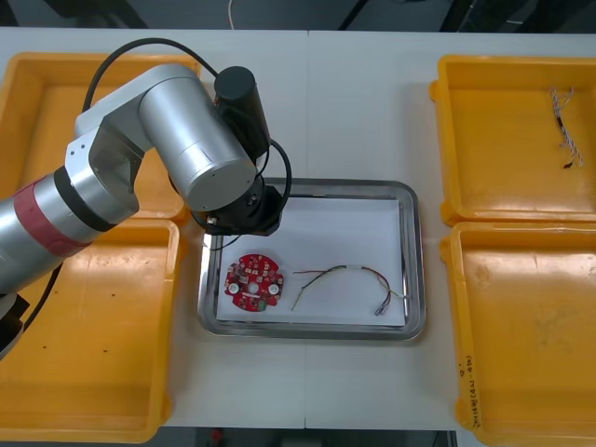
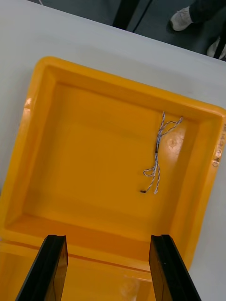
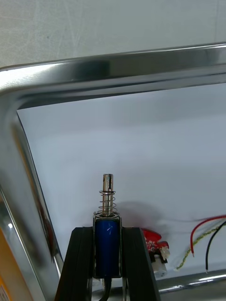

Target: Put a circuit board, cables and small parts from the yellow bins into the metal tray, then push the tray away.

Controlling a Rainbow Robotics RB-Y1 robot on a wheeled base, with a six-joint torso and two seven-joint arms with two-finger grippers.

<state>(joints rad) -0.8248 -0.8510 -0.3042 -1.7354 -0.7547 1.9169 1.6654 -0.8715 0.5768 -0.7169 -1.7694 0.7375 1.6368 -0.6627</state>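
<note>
In the left wrist view my left gripper (image 3: 108,251) is shut on a small metal part (image 3: 108,221) with a blue body, a spring and a pin. It hangs just above the white inside of the metal tray (image 3: 117,70), near a corner. In the front view the left arm's wrist (image 1: 237,209) covers the tray's (image 1: 410,251) far left corner. A red circuit board (image 1: 253,281) and a red and yellow cable (image 1: 349,282) lie in the tray. My right gripper (image 2: 107,268) is open above a yellow bin (image 2: 70,155) holding a twisted blue and white cable (image 2: 157,155).
Two yellow bins (image 1: 93,372) stand left of the tray and two (image 1: 521,335) right of it. The far right bin (image 1: 494,149) holds the blue and white cable (image 1: 563,126). Bare table lies beyond the tray's far rim.
</note>
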